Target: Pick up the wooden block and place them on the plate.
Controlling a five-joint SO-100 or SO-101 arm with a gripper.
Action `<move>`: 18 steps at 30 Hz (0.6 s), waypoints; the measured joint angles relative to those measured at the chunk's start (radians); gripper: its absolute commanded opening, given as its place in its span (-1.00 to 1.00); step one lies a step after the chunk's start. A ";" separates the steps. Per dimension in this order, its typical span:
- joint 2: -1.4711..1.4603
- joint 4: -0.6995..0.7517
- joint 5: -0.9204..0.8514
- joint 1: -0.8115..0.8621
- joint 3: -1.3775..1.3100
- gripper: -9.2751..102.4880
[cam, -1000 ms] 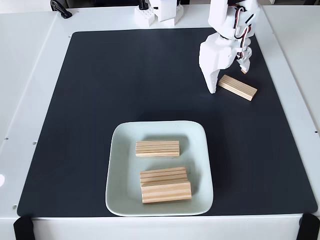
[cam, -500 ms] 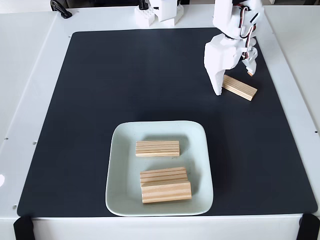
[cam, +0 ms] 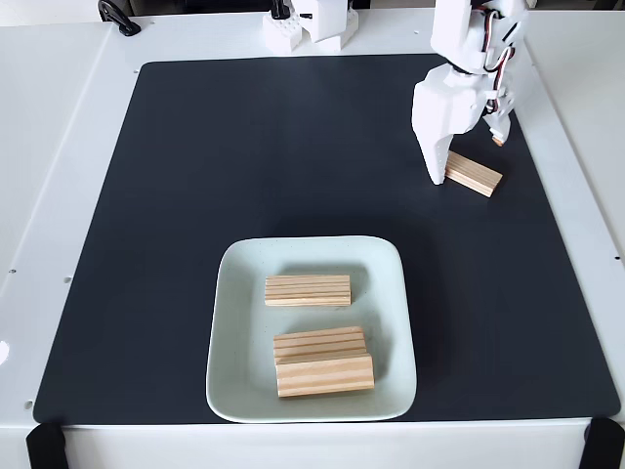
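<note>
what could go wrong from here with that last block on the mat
The gripper straddles only the left end of the wooden block on the mat, so an off-centre grasp could let it pivot or slip. Three blocks already crowd the plate; a drop may land on them and roll off.

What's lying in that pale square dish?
Three wooden blocks lie in the plate: one alone, two pressed together nearer the camera. The dish surface around them is bare.
</note>
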 measured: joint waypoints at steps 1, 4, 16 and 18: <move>-0.011 0.000 0.012 0.000 -0.015 -0.06; -0.035 0.000 0.029 0.000 -0.060 -0.06; -0.048 0.002 0.040 -0.020 -0.075 -0.06; -0.048 0.002 0.040 -0.020 -0.075 -0.06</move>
